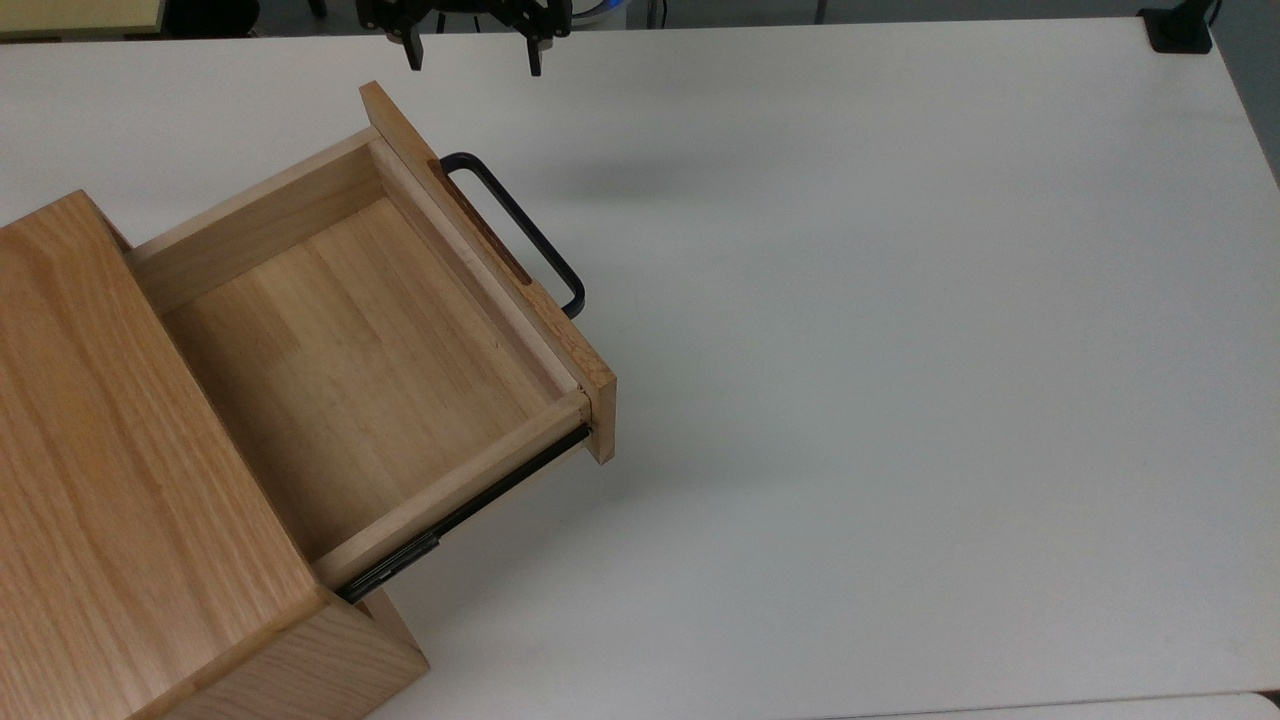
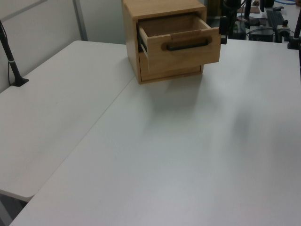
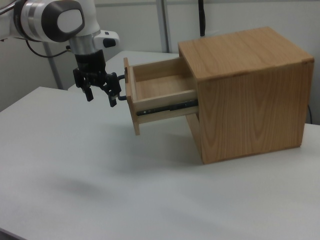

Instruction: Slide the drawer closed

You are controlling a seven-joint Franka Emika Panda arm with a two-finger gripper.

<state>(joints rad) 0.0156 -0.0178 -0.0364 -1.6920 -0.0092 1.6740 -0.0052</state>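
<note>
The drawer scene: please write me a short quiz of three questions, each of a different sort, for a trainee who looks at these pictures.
1. True or false: the drawer is pulled out of the cabinet.
2. Multiple choice: where is the gripper in the right view? A) inside the drawer, B) in the air on the handle side of the front panel, C) resting on top of the cabinet.
3. Fill in the missing word: the gripper's fingers are ____, with nothing between them.

Key: 1 true, its bare inside shows in the top view. 2 B, it hangs above the table beside the black handle. 3 open.
</note>
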